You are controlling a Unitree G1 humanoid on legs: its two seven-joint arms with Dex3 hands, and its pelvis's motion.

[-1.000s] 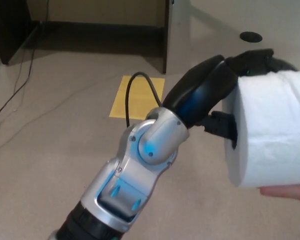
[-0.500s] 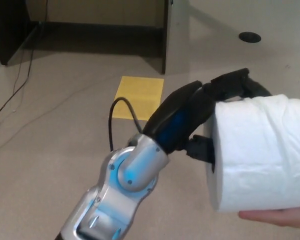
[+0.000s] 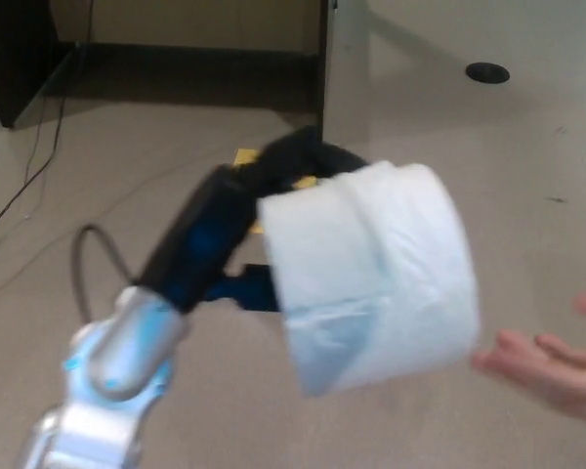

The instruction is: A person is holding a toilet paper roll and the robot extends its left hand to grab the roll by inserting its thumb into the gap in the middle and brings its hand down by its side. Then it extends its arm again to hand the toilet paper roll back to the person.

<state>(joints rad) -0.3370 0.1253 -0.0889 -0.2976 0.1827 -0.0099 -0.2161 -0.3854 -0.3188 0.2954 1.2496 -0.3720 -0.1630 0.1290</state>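
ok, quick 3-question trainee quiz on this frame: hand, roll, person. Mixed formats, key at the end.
1. True or false: the person's hand is gripping the toilet paper roll.
2. Multiple choice: what holds the roll? A) the robot's left hand B) the person's hand C) it lies on the floor.
3. Short answer: on which side of the roll in the picture is the person's hand?

Key
1. False: it is open, palm up, apart from the roll.
2. A: black fingers over the top, another part of the hand at the roll's end face.
3. The right, lower than the roll.
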